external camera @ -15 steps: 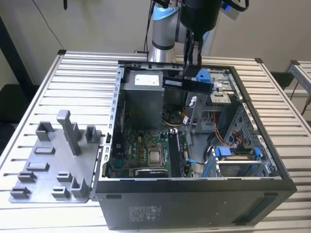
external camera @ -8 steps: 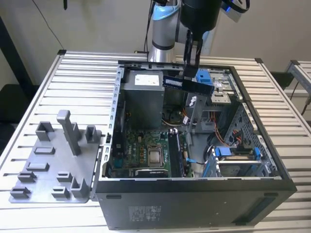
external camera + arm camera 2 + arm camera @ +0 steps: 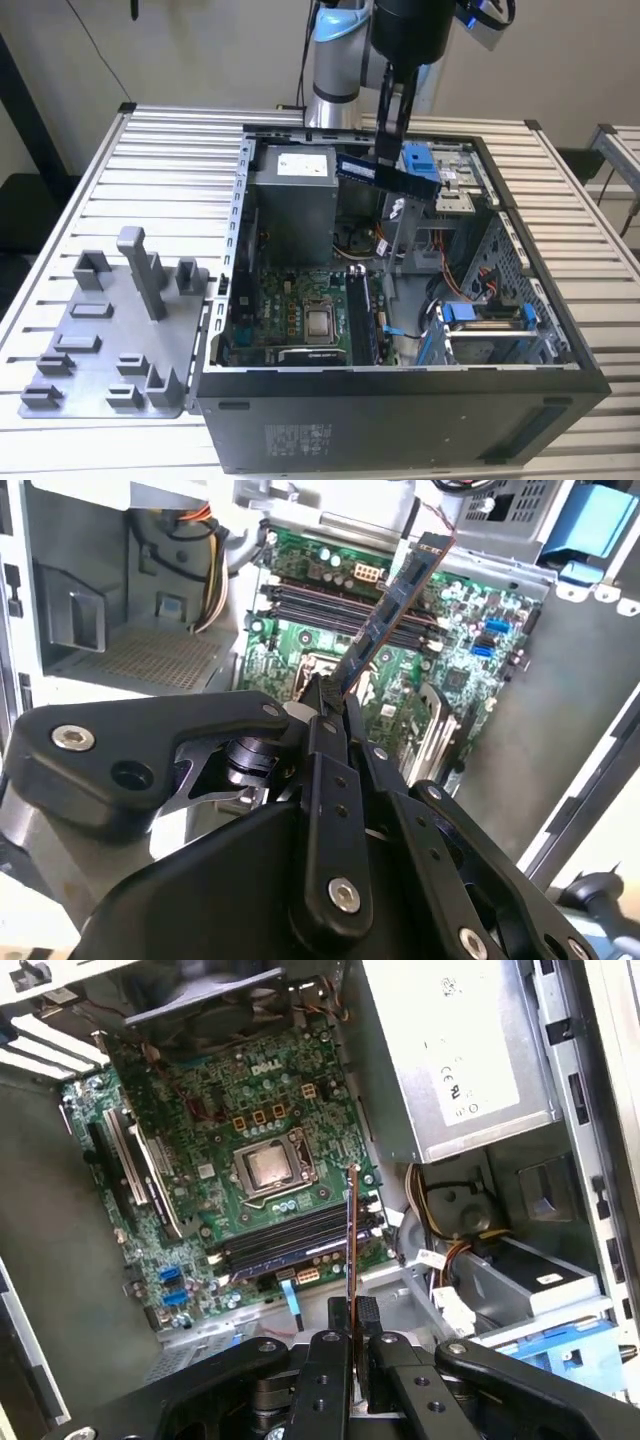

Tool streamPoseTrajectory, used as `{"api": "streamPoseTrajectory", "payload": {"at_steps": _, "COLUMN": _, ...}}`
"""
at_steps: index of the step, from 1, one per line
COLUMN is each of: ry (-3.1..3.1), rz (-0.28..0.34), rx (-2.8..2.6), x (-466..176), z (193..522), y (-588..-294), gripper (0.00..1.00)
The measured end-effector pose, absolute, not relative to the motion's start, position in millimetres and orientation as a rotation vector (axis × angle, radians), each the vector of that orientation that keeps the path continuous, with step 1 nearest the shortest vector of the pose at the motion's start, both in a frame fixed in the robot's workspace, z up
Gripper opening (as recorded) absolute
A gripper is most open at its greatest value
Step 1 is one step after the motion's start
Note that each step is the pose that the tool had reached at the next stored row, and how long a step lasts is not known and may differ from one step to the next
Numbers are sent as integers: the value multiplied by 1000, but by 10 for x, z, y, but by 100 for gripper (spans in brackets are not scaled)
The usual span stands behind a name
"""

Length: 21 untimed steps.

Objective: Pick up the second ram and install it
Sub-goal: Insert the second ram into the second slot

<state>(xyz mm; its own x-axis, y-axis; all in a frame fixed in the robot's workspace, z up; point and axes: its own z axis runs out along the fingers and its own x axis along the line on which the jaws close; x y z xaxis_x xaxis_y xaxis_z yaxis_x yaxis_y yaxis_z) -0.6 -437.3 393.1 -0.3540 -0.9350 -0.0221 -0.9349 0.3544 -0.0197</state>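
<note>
The second ram [image 3: 388, 176], a thin dark stick with a blue label, hangs tilted above the open computer case, over its back half. My gripper [image 3: 386, 160] is shut on it from above. In the second wrist view the second ram [image 3: 395, 605] sticks out from the fingertips [image 3: 322, 702] over the green motherboard [image 3: 470, 640]. In the first wrist view the second ram [image 3: 351, 1230] shows edge-on, held in the gripper [image 3: 352, 1312] above the long black memory slots [image 3: 290, 1240]. The memory slots [image 3: 362, 315] lie beside the processor socket [image 3: 320, 322].
The case [image 3: 400, 410] lies open on the slatted table. Inside are a grey power supply [image 3: 295, 190], bundled cables [image 3: 360, 240] and blue drive brackets [image 3: 485, 315]. A grey tray with upright posts [image 3: 110, 340] stands at the exterior view's left of the case.
</note>
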Motion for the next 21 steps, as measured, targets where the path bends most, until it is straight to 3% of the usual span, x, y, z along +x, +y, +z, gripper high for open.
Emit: {"api": "streamPoseTrajectory", "payload": {"at_steps": 21, "ry": 2803, "rz": -33, "rx": -1375, "x": -6, "z": 3930, "y": -4373, "gripper": 14}}
